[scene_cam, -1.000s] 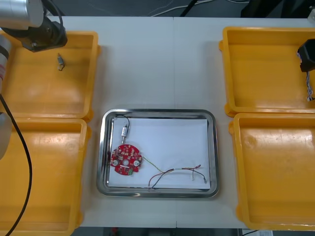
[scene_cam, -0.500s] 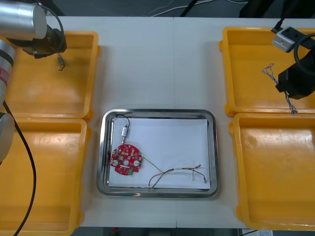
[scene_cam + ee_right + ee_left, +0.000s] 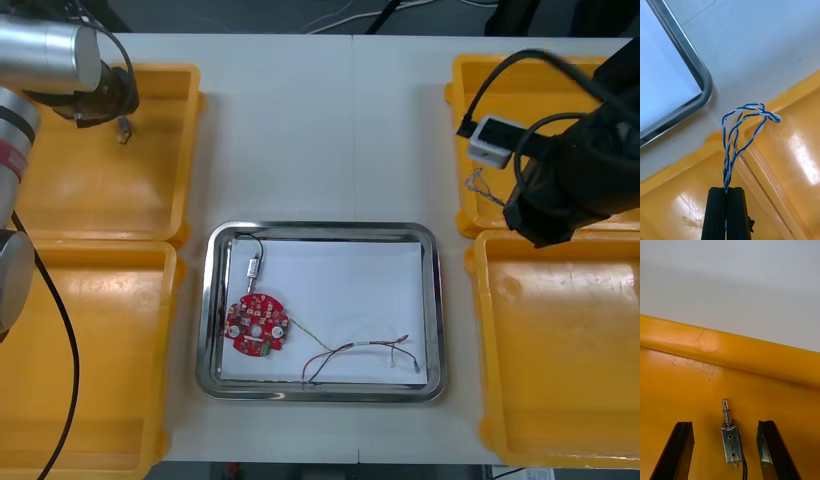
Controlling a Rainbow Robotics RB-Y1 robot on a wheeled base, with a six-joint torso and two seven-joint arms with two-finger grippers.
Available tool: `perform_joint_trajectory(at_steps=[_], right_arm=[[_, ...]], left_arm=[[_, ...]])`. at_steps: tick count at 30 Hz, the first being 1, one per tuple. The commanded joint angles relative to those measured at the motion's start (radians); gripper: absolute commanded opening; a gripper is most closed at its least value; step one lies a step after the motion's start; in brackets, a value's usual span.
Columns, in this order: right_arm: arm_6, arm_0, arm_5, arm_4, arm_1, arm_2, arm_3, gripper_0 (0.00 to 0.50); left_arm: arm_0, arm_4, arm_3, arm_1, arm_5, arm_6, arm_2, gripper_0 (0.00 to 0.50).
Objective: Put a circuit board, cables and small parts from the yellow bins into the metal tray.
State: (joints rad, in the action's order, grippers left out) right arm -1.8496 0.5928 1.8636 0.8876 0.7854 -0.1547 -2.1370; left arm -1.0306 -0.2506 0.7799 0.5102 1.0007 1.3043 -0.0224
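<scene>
From above, the left arm [image 3: 55, 55] is reaching over the far left bin [image 3: 190, 150], where a small part [image 3: 123, 128] is lying on the glossy yellow floor. The right arm [image 3: 570, 180] is hanging over the seam between the two right bins [image 3: 470, 225], with a thin cable [image 3: 482, 186] dangling at its tray side. The tray [image 3: 320, 228], shiny steel at the rim and white inside, is already holding a round red board [image 3: 256, 325], a metal part [image 3: 253, 267] on a black lead, and a red and yellow cable [image 3: 365, 348] trailing along its near edge. At the right wrist, the right gripper [image 3: 726, 189] is pinching the twisted blue and white cable [image 3: 733, 142] by one end, its black fingers pressed together on the strands. The cable's loop is arching free above the orange bin rims [image 3: 752, 157], with the tray's rounded corner [image 3: 696, 71] lying just beyond a strip of table [image 3: 763, 45]. That end grip is probably letting the limp cable hang clear for laying in the tray. At the left wrist, the left gripper [image 3: 725, 423] is standing with its fingers spread wide on either side of the small part [image 3: 731, 440], touching nothing. The part is a boxy metal body with a spring and pin at one end and a black lead [image 3: 744, 468] at the other, lying lengthwise between the fingers near the smooth bin wall [image 3: 733, 352]. This looks like lining up for a squeeze across its flat sides.
</scene>
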Motion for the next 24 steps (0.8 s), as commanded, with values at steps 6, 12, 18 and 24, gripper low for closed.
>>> perform_joint_trajectory(at_steps=[6,12,18,24], right_arm=[[-0.019,0.119,-0.058,-0.067,-0.06,-0.286,-0.03,0.0],[-0.016,0.182,-0.099,-0.113,-0.089,-0.445,-0.003,0.0],[-0.016,0.249,-0.156,-0.124,-0.15,-0.572,0.105,0.0],[-0.028,0.286,-0.176,-0.127,-0.198,-0.62,0.192,0.0]], left_arm=[[-0.04,-0.007,-0.01,-0.032,-0.045,0.084,-0.002,0.484],[-0.028,-0.007,-0.01,-0.032,-0.056,0.092,-0.002,0.474],[-0.017,0.001,-0.01,-0.032,-0.056,0.095,-0.002,0.472],[-0.005,0.007,-0.01,-0.032,-0.06,0.099,-0.004,0.472]])
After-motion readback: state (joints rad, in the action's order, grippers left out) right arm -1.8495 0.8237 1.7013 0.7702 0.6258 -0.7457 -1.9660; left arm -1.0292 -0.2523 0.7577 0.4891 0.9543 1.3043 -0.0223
